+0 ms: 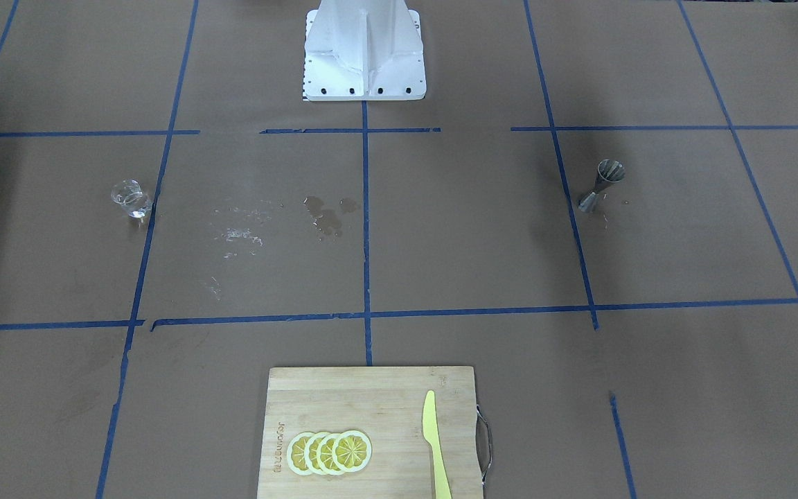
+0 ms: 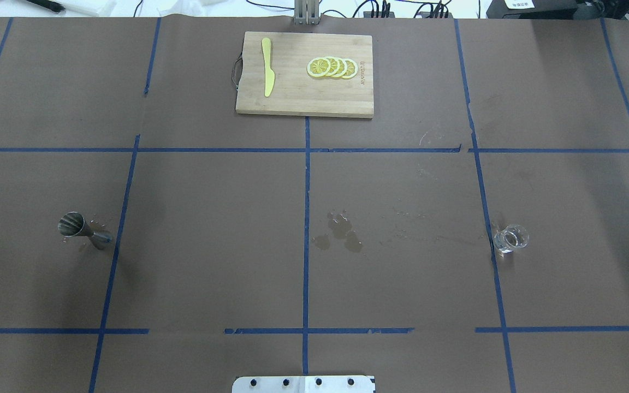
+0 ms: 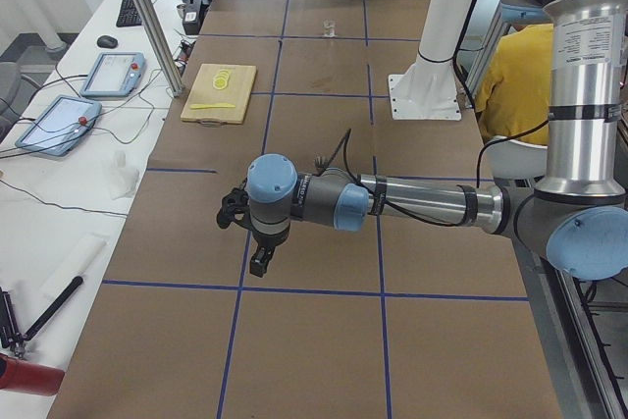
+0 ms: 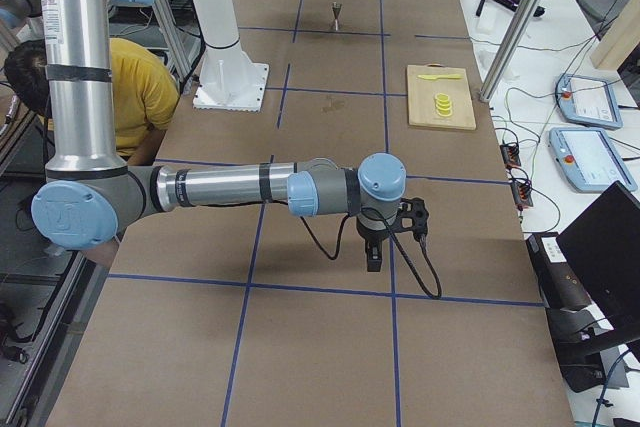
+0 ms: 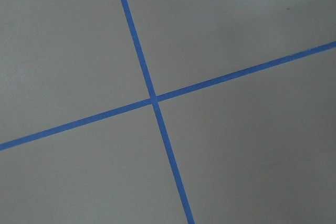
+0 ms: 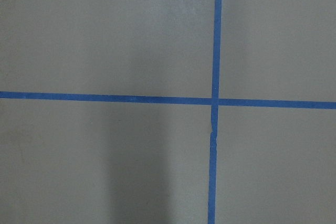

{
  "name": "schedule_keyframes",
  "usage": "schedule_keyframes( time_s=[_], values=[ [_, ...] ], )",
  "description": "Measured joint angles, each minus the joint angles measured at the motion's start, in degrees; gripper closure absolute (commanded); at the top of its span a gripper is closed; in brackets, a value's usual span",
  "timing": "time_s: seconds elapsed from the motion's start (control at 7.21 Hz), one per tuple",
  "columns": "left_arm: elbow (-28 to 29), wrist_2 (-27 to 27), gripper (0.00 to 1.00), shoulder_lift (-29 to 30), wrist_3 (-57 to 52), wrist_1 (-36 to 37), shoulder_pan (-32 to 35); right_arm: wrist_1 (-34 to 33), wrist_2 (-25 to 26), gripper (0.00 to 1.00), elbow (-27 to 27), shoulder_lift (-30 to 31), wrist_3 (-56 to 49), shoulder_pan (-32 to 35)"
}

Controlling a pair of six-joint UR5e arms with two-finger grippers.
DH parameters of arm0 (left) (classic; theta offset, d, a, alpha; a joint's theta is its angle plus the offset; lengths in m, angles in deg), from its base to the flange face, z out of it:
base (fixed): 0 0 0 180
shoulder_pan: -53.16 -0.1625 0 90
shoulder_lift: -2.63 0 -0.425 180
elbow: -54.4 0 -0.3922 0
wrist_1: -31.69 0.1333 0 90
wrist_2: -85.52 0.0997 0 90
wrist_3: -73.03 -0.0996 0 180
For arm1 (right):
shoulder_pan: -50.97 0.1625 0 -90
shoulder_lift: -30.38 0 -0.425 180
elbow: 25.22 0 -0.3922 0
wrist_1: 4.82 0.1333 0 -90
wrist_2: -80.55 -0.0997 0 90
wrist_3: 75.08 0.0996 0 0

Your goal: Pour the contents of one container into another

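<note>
Front-facing: glass cup [image 1: 132,198] upright, mouth up, just beside a blue tape line [image 1: 149,229] on the brown paper table [image 1: 475,229]. Steel jigger [image 1: 602,184] far across from it, beyond the wet spots [image 1: 326,213] at mid-table. No gripper in frame. Cutting board [image 1: 371,416] at the near edge carries lemon slices [image 1: 330,452] and a yellow knife [image 1: 435,443].

Overhead: jigger on the robot's left side, cup on its right, well apart. Jigger's wide mouth faces up.

Exterior left: left gripper [image 3: 260,264] points down over the paper near a tape crossing; cup far up the table, well apart from it. Finger spread: cannot tell. Person in a yellow shirt [image 3: 515,76] behind the arm.

Exterior right: jigger stands upright, long axis vertical (narrow waist visible), far from the right gripper [image 4: 374,259], which also points down. Finger spread: cannot tell.

Both wrist views: paper and crossed tape only, no fingers, no cup, no jigger.
</note>
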Motion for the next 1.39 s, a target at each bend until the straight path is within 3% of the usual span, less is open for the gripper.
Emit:
schedule_keyframes(
  time_s=[1.39],
  values=[
    [-0.6, -0.4, 0.0, -0.1, -0.1, -0.4, 0.1, 0.4, -0.3, 0.0, 0.4, 0.1, 0.0, -0.6]
  ],
)
